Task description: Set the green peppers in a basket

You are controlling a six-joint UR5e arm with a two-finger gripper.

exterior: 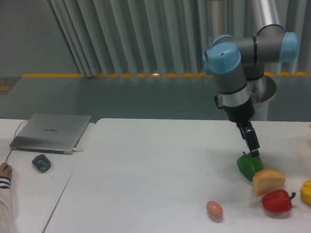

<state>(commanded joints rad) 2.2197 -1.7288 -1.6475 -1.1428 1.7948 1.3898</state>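
1. The white table (159, 162) stands before grey ribbed curtains (122, 33).
2. The green pepper (249, 166) lies beside the bread (268, 181).
3. The gripper (253, 150) is above it; grip unclear.

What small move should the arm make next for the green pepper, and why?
Probably a small move left and down. The hand is above the green pepper, which lies on the table touching the bread piece. Whether the fingers grip the pepper is unclear; if they don't yet, this small move would bring them closer to it without pushing the bread. No basket is in view.
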